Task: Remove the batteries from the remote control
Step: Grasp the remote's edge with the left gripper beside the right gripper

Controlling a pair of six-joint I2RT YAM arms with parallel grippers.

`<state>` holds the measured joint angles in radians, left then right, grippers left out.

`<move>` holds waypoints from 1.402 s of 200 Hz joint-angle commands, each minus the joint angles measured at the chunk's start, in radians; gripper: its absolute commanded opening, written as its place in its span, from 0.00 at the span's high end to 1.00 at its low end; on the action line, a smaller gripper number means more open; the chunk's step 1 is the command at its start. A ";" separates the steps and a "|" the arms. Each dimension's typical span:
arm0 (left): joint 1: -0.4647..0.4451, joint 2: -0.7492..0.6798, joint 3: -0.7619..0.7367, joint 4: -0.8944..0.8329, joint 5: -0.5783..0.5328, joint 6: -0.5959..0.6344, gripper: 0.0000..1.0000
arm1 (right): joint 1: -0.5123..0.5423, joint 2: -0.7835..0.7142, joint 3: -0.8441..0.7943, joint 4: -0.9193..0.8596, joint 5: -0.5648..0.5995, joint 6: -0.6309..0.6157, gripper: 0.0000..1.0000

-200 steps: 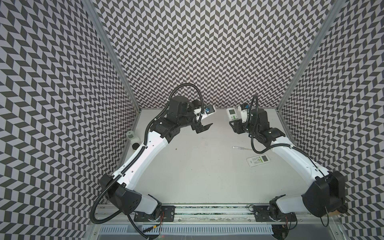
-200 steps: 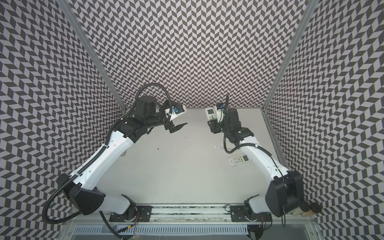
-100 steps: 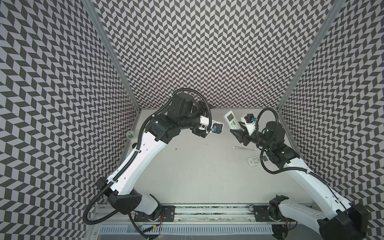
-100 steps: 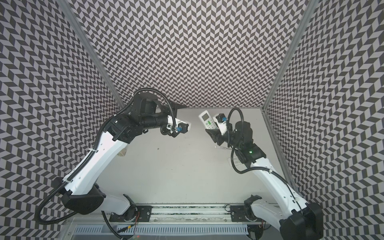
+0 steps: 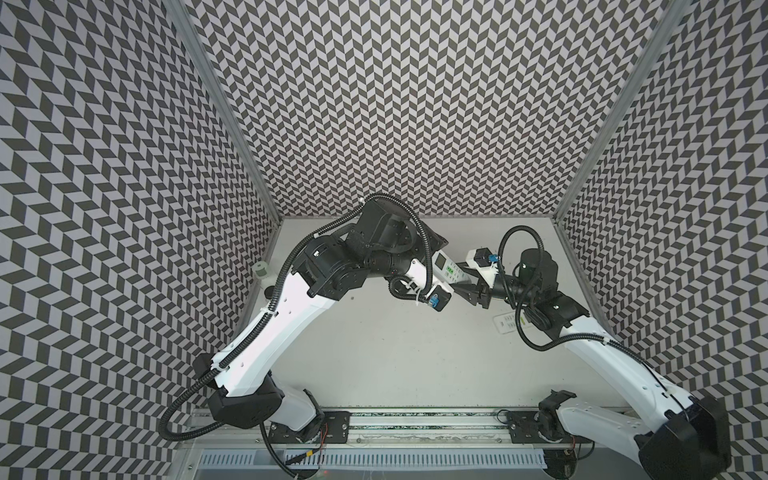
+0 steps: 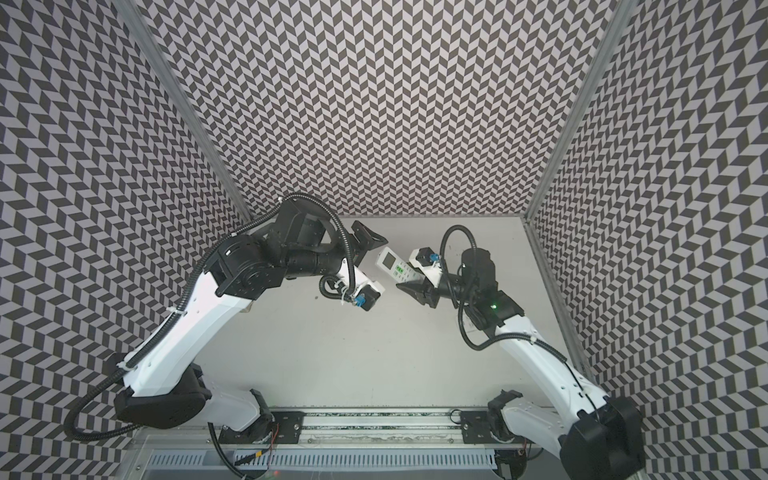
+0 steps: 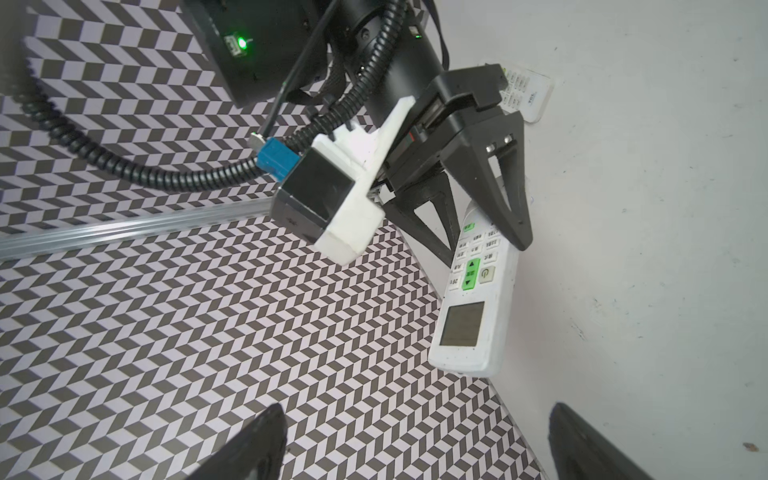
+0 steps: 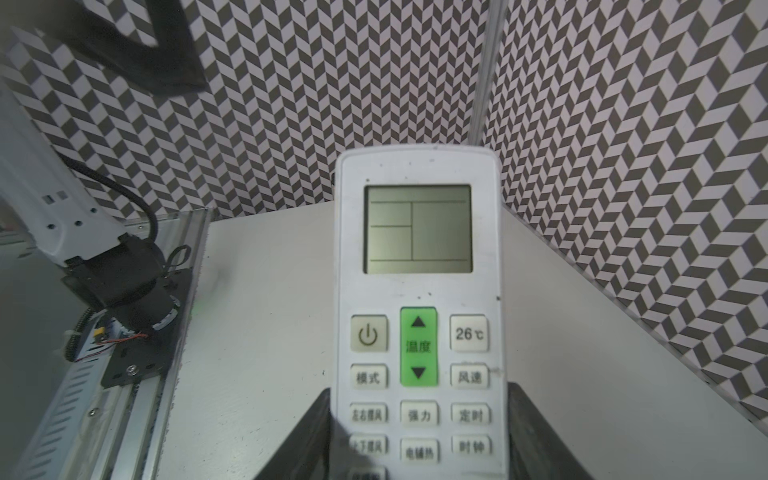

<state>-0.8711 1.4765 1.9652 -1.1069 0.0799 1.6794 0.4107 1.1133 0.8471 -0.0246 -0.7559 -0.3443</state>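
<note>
A white remote control (image 8: 419,291) with a grey screen and a green button strip is held in the air, buttons facing up. My right gripper (image 8: 419,440) is shut on its lower, keypad end; it also appears in both top views (image 5: 467,286) (image 6: 415,286). The remote (image 6: 394,268) (image 5: 446,266) points toward my left arm. My left gripper (image 7: 415,453) is open with nothing between its fingers, just short of the remote's (image 7: 469,307) screen end. One black left finger (image 6: 368,240) shows above the remote. The batteries are hidden; the remote's back does not show.
A second white remote (image 5: 509,328) (image 7: 525,91) lies flat on the table under my right arm. A small pale round object (image 5: 262,270) sits by the left wall. The arm rail (image 5: 415,419) runs along the front edge.
My right gripper has lifted the remote and carried it left toward the middle. My left gripper has swung right and turned, and now faces the remote's screen end.
</note>
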 commanded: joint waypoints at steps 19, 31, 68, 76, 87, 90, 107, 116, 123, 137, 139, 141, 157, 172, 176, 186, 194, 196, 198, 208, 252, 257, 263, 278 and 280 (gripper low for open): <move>-0.010 -0.037 -0.066 -0.062 -0.068 0.138 0.10 | 0.010 0.009 0.023 0.064 -0.150 0.001 0.51; -0.009 -0.039 -0.067 -0.068 -0.081 0.149 0.11 | 0.010 0.011 0.014 0.074 -0.180 0.023 0.51; -0.010 -0.039 -0.096 -0.065 -0.066 0.204 0.11 | 0.010 0.048 -0.012 0.201 -0.319 0.173 0.53; -0.012 -0.039 -0.100 -0.061 -0.062 0.211 0.12 | 0.010 0.055 -0.004 0.200 -0.341 0.180 0.53; -0.012 -0.031 -0.102 -0.059 -0.056 0.206 0.15 | 0.012 0.053 0.000 0.213 -0.360 0.184 0.53; -0.012 -0.029 -0.103 -0.056 -0.054 0.203 0.16 | 0.013 0.051 -0.001 0.223 -0.362 0.188 0.53; -0.011 -0.027 -0.126 -0.033 -0.042 0.205 0.21 | 0.012 0.058 0.002 0.239 -0.375 0.204 0.53; -0.011 -0.027 -0.133 -0.024 -0.039 0.212 0.23 | 0.013 0.064 0.005 0.227 -0.379 0.202 0.53; -0.011 -0.023 -0.131 -0.017 -0.037 0.212 0.26 | 0.017 0.065 0.002 0.221 -0.378 0.202 0.53; -0.012 -0.011 -0.127 -0.005 -0.031 0.209 0.33 | 0.029 0.066 -0.010 0.234 -0.377 0.196 0.53; -0.011 -0.010 -0.129 -0.003 -0.030 0.209 0.34 | 0.031 0.067 -0.012 0.237 -0.379 0.197 0.53; -0.011 -0.009 -0.130 0.000 -0.029 0.210 0.35 | 0.031 0.068 -0.012 0.239 -0.380 0.197 0.53; -0.012 -0.005 -0.147 0.019 -0.020 0.224 0.40 | 0.034 0.086 -0.003 0.235 -0.388 0.194 0.53; -0.015 0.003 -0.145 0.018 -0.024 0.230 0.48 | 0.033 0.095 0.018 0.195 -0.389 0.170 0.53; -0.016 0.007 -0.141 0.018 -0.024 0.226 0.50 | 0.034 0.094 0.019 0.196 -0.390 0.169 0.53; -0.016 0.017 -0.136 0.019 -0.030 0.214 0.58 | 0.035 0.093 0.010 0.223 -0.396 0.185 0.54; -0.016 0.021 -0.138 0.025 -0.034 0.210 0.63 | 0.037 0.096 0.002 0.249 -0.400 0.202 0.54; -0.016 0.022 -0.139 0.028 -0.034 0.210 0.65 | 0.037 0.097 0.000 0.253 -0.402 0.205 0.54; -0.016 0.023 -0.140 0.029 -0.035 0.209 0.66 | 0.037 0.097 0.000 0.256 -0.403 0.207 0.54; -0.016 0.024 -0.145 0.035 -0.040 0.210 0.71 | 0.037 0.102 0.000 0.250 -0.402 0.206 0.54; -0.013 0.035 -0.139 0.042 -0.048 0.192 0.83 | 0.039 0.103 -0.005 0.259 -0.388 0.203 0.54; -0.012 0.034 -0.140 0.044 -0.048 0.192 0.83 | 0.039 0.100 -0.002 0.252 -0.387 0.199 0.54; -0.013 0.033 -0.138 0.044 -0.047 0.192 0.85 | 0.038 0.098 -0.002 0.246 -0.383 0.194 0.54; -0.012 0.040 -0.129 0.046 -0.046 0.174 0.87 | 0.038 0.089 -0.016 0.264 -0.370 0.199 0.54; -0.013 0.041 -0.129 0.048 -0.046 0.171 0.88 | 0.038 0.087 -0.019 0.269 -0.369 0.201 0.54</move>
<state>-0.8776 1.4990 1.8252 -1.1076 0.0208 1.8668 0.4400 1.2144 0.8383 0.1562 -1.1381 -0.1104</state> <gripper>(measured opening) 0.195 0.559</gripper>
